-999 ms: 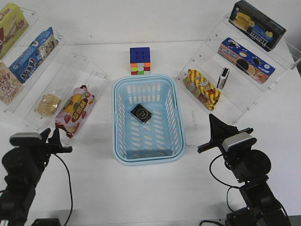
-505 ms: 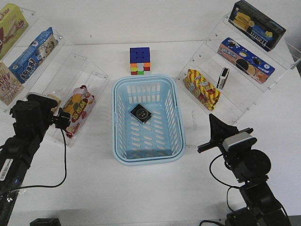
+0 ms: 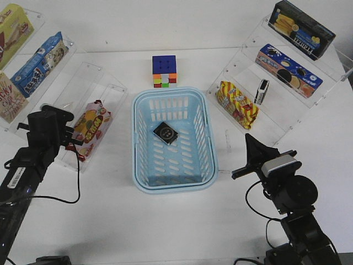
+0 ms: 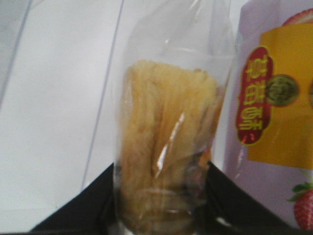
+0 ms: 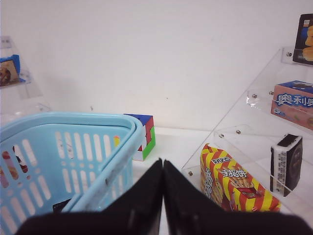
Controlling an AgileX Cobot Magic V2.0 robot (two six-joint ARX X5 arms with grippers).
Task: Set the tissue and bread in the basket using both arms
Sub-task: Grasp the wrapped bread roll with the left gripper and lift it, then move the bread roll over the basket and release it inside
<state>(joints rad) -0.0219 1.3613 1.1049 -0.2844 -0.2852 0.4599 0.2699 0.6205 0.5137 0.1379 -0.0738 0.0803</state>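
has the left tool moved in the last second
Yes. In the front view the left tool has shifted a little beside the strawberry-print packet on the rack, and its fingers now flank the bread.

Left gripper (image 4: 159, 205) spread wide (fingers apart), right gripper (image 5: 163, 196) pressed closed, arm low.

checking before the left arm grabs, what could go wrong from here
The bread sits between the left pincer fingers, but only its loose clear wrap may get pinched, so it could slip on the lift.

The strawberry packet lies right beside the bread, so the fingers might snag or drag it along.

The tissue already lies in the basket; bread dropped there could land on it.
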